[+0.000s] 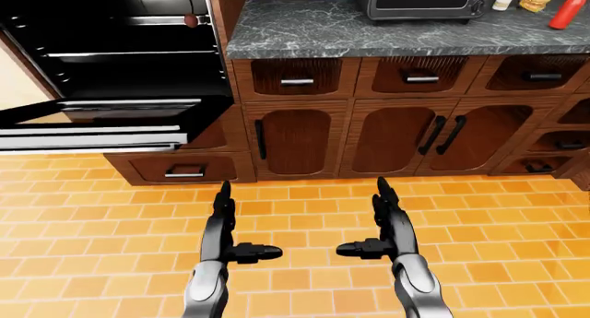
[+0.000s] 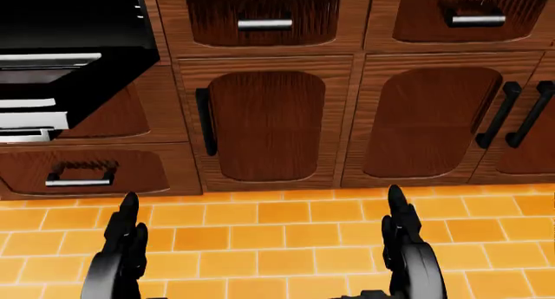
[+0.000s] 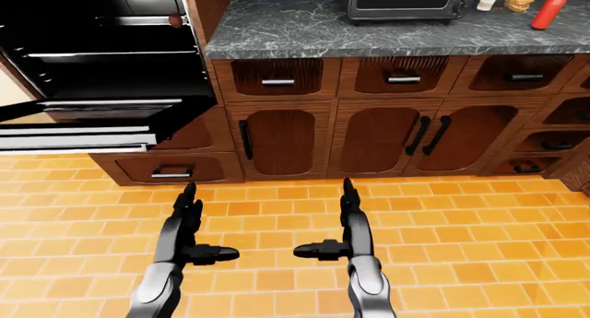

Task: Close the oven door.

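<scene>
**Both hands empty over the tiles, oven door hanging open up and to the left**

Nearest the camera, the left hand (image 1: 224,225) and the right hand (image 1: 387,225) were held out low over the orange tiled floor (image 1: 304,207), side by side and well apart. Each had its fingers stretched straight ahead and its thumb turned inward toward the other hand. Both were spread wide and gripped nothing.

Up and to the left of the left hand, the oven door (image 1: 102,121) lay folded down to roughly level, its pale front edge facing the camera, clear of both hands. Above it the dark oven cavity (image 1: 120,48) stood exposed, with its racks showing. Under the door, just beyond the left hand's fingertips, sat a wooden drawer (image 1: 185,167) with a metal handle.

Straight beyond both hands ran a row of brown cabinet doors (image 1: 295,138) with black handles, and a band of drawers above them. A dark marbled tabletop (image 1: 369,31) capped them. On it, far above the right hand, stood a toaster oven (image 1: 420,1) and, further right, a red bottle (image 1: 567,10).
</scene>
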